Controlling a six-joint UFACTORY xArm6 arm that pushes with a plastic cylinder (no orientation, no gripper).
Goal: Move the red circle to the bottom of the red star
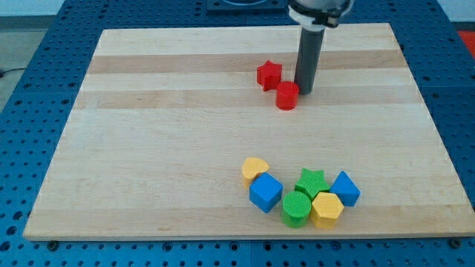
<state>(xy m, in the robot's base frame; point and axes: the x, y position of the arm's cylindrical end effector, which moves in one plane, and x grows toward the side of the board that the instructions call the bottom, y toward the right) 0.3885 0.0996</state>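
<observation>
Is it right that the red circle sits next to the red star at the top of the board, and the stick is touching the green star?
Not quite. In the camera view my tip is at the red circle, far from the green star. The rest is right: the red circle sits next to the red star near the board's top.

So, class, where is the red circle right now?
The red circle sits upper-middle on the board, just lower-right of the red star, with my tip against its right.

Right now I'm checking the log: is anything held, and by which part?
Nothing is held. My tip is a bare rod end beside the red circle, on its right in the view; the red star sits up-left.
</observation>
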